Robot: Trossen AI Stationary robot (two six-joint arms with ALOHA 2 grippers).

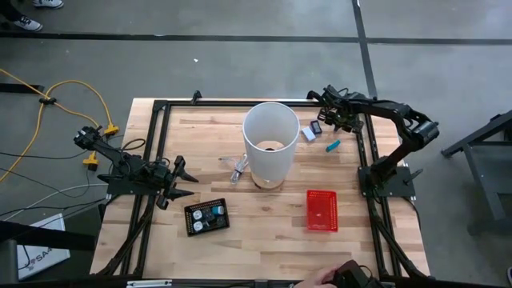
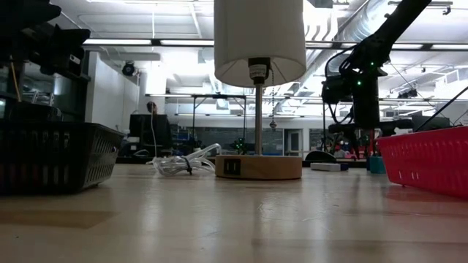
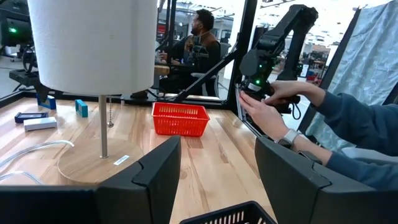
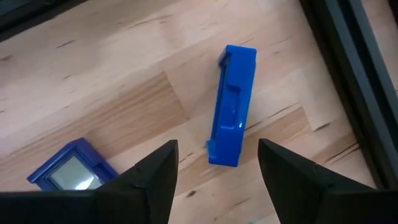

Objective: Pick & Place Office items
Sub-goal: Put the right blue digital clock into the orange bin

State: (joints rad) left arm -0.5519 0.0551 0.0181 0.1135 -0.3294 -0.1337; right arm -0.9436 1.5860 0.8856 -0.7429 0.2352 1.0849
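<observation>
My right gripper (image 1: 331, 114) is open at the table's far right, pointing steeply down. In the right wrist view a blue clip-like piece (image 4: 234, 106) lies flat on the wood just ahead of its fingers (image 4: 217, 177), which touch nothing. Beside it lies a small blue-framed piece (image 4: 71, 171). More office items rest nearby: a white block (image 1: 309, 134) and a teal piece (image 1: 333, 146). My left gripper (image 1: 181, 181) waits open and level at the left, holding nothing.
A table lamp with a tall white shade (image 1: 270, 140) stands mid-table, with a coiled clear cord (image 1: 238, 168) by its base. A red mesh basket (image 1: 322, 210) and a black tray (image 1: 206, 216) sit nearer. A person's hands (image 3: 273, 112) are at the table's near edge.
</observation>
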